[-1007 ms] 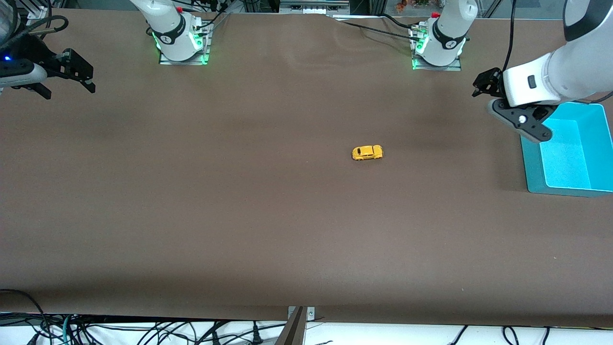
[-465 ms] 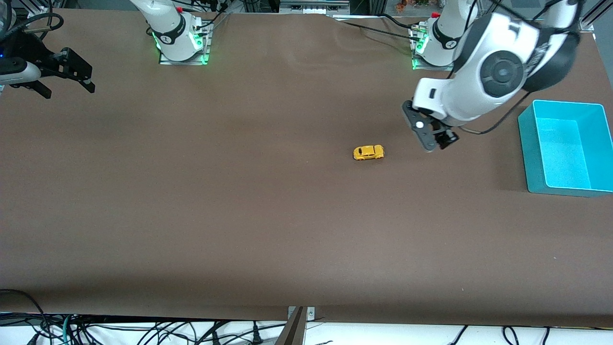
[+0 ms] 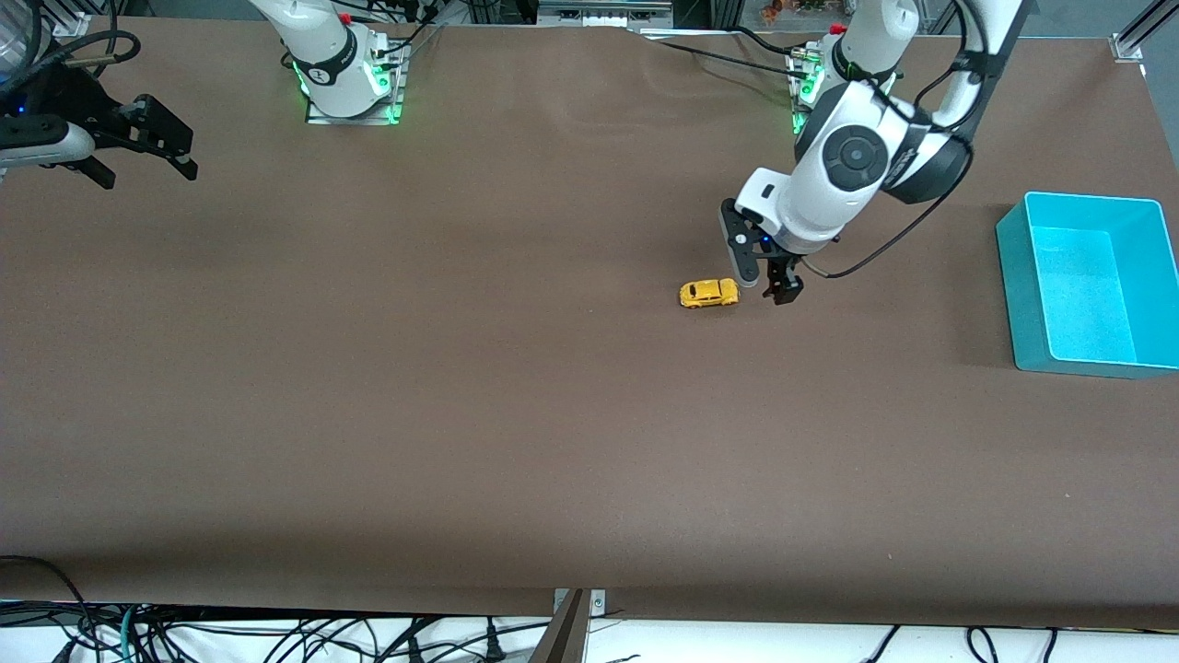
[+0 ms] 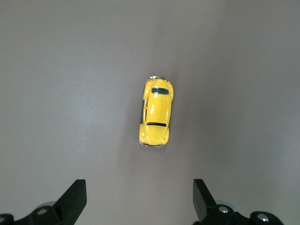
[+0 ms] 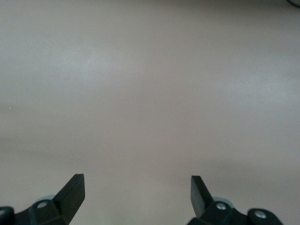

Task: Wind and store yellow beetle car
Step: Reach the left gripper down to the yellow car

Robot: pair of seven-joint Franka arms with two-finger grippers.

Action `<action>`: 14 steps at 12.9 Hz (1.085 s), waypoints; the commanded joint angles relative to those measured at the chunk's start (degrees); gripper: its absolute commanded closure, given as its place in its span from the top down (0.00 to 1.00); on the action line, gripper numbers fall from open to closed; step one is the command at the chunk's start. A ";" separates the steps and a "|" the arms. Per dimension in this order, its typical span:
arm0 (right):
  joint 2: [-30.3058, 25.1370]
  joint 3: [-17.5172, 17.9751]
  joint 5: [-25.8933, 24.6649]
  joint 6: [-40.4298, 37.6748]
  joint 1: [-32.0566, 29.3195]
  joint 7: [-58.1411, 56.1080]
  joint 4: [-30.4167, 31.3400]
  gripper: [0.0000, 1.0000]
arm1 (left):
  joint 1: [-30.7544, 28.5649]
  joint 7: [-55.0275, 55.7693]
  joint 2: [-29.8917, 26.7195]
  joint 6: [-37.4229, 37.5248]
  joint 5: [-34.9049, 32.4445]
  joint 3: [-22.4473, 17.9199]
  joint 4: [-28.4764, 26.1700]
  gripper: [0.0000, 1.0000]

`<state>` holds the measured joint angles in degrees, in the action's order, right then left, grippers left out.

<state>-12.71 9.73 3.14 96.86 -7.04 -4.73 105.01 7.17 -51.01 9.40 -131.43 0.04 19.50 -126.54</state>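
Brown matte tabletop (image 3: 414, 387) fills nearly whole front view, surface faintly wrinkled near upper edge. Soft even overhead light, dim broad shadows. Green glow at two metal base plates (image 3: 355, 110) along upper edge. Tangle of black cables (image 3: 276, 640) on white floor below lower edge. Metal frame bits and clutter along top, unclear.

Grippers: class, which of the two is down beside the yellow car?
The left gripper, fingers open, is just beside the yellow beetle car, toward the teal bin. The right gripper waits at the right arm's end of the table.
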 commanded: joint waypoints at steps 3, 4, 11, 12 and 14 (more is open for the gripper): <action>2.69 -0.68 -1.82 0.17 1.32 1.48 -1.39 1.00 | 1.18 -1.64 10.37 -9.52 -3.63 0.72 0.50 1.00; 2.78 -0.59 -2.00 0.26 1.41 1.48 -1.13 1.00 | 2.40 -0.94 10.90 -9.80 -5.12 0.72 0.50 1.00; 2.96 -0.68 -2.00 0.08 1.32 1.13 -0.86 1.00 | 3.55 3.63 15.99 -12.17 -10.30 0.72 3.22 1.00; 2.96 -0.68 -2.00 0.17 1.32 0.95 -0.86 1.00 | 3.64 4.07 16.96 -13.14 -10.41 0.72 3.23 1.00; 3.04 -0.68 -2.00 0.17 1.32 0.95 -0.86 1.00 | 3.64 3.99 18.20 -14.98 -10.50 0.63 3.32 0.99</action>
<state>-10.06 9.66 1.90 97.36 -6.59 -4.41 105.01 10.65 -48.31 25.36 -145.02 -8.69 20.15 -124.82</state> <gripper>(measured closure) 0.000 0.000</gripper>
